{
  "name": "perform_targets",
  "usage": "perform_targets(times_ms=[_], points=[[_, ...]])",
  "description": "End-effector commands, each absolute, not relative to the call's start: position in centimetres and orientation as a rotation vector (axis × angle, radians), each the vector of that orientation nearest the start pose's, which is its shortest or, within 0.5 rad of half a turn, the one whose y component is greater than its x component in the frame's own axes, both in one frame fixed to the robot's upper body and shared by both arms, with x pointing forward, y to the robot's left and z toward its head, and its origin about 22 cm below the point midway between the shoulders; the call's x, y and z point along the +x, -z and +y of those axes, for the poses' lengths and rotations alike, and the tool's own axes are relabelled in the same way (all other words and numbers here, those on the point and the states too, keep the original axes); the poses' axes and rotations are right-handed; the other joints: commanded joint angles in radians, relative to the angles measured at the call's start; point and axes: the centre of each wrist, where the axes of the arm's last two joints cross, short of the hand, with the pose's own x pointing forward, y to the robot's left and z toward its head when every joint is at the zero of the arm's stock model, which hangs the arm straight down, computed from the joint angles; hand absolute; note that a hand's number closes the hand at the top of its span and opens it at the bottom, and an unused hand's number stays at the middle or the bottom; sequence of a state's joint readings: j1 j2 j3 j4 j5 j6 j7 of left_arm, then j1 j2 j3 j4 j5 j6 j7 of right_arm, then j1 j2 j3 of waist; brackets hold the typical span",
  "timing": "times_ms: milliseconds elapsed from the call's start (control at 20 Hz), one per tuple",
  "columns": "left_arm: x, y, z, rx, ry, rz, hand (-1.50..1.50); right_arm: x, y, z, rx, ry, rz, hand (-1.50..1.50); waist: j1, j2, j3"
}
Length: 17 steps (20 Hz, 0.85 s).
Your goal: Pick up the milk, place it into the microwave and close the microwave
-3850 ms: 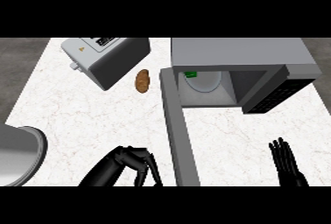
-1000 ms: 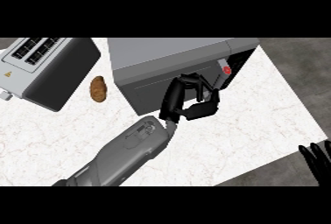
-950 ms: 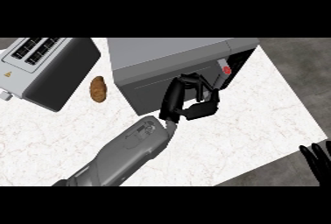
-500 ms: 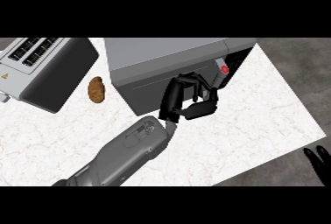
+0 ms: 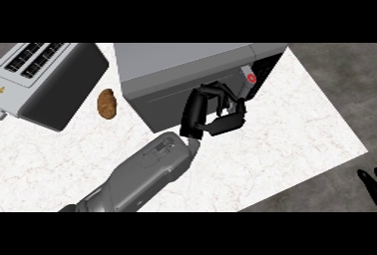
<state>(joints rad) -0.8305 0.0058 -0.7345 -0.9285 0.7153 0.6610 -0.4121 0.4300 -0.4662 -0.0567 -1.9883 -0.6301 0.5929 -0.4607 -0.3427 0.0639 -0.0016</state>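
Hand curled against microwave door

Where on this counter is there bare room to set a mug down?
Widest bare patch: counter right of the microwave and left hand, out to its edge. Another lies below the toaster, left of the forearm. Crowded: the gap between toaster and microwave, where the potato lies.

The left forearm is a thick, rounded casing in matte grey, with faint panel seams and a small raised oval plate near the wrist. It narrows to a glossy black left hand with slim, segmented fingers. At the frame's lower right edge, only the right hand shows, as slim black fingertips.
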Motion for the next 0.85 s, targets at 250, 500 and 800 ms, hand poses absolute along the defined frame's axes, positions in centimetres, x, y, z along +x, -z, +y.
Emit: perform_targets(times_ms=[250, 500, 800], points=[[35.4, -5.6, 1.1, -0.189, 0.103, -1.811, 1.5, 13.4, -6.8, -33.6, 0.718, -0.173, -2.012, -1.5, -0.019, 0.023, 0.002], [35.6, -6.1, 0.8, -0.192, 0.101, -1.827, 1.5, 13.2, -7.2, -33.7, 0.732, -0.184, -1.99, -1.5, -0.017, 0.022, 0.002], [35.6, -5.6, 0.9, -0.183, 0.091, -1.822, 1.5, 12.9, -7.8, -34.0, 0.756, -0.207, -1.984, -1.5, -0.027, 0.018, 0.002]])
